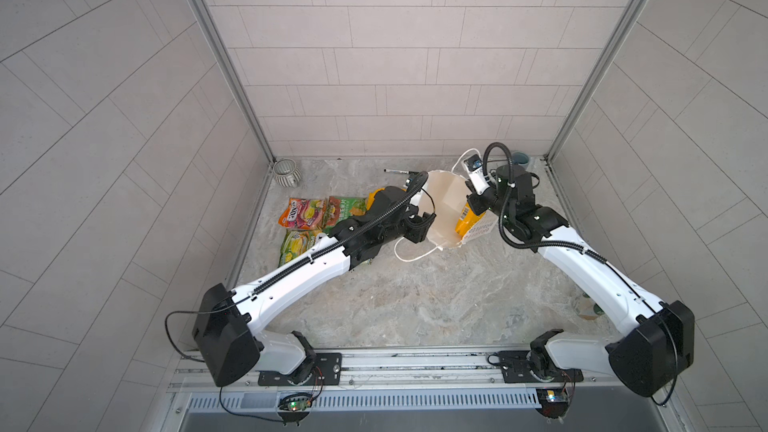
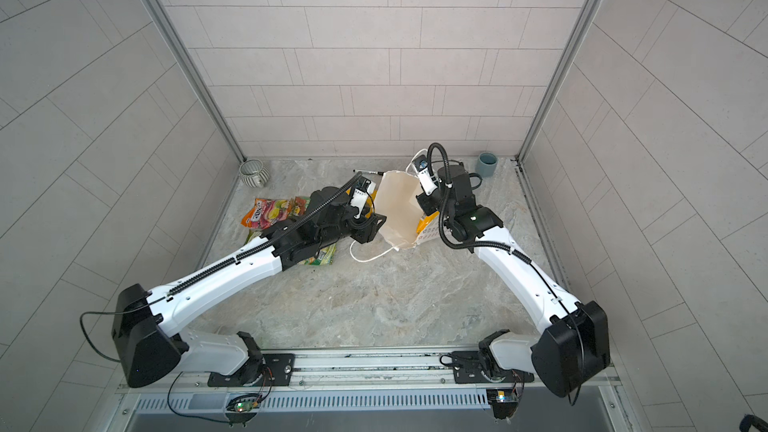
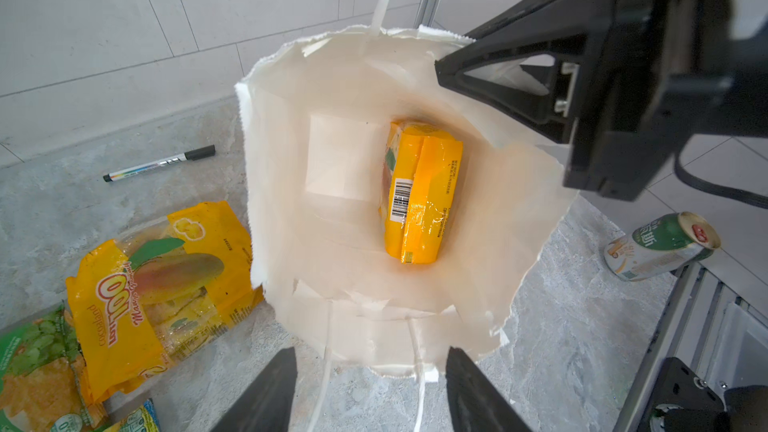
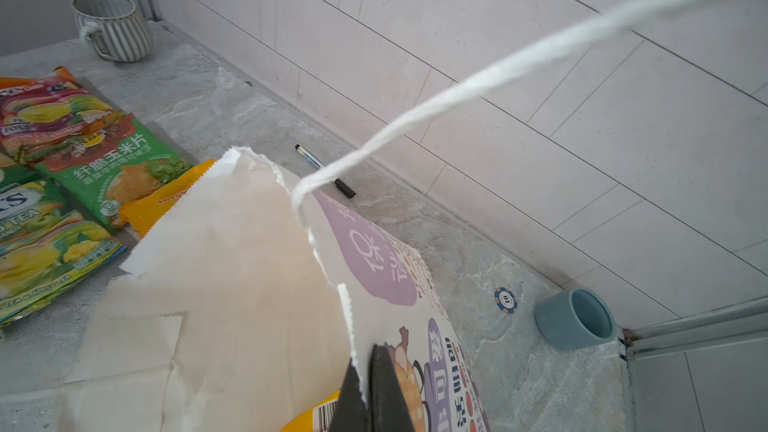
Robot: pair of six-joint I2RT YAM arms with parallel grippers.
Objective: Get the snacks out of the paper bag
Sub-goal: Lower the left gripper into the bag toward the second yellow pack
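Currently one yellow packet [image 3: 419, 193] is seen lying at the bottom of the paper bag [image 3: 291, 89]. The bag's mouth is faced head-on by the left gripper [image 3: 370, 353], jaws spread and empty, just outside the near rim; the packet lies straight ahead, long axis crosswise to the line between the jaws. Left arm is judged nearer. The far rim is pinched by the right gripper [image 4: 365, 371], clamped on paper. Beside the bag the other packets [image 1: 307, 214] are spread on the table [image 1: 415, 292]. Packet's full length is shown only by the left wrist view, the bag's purple print only by the right
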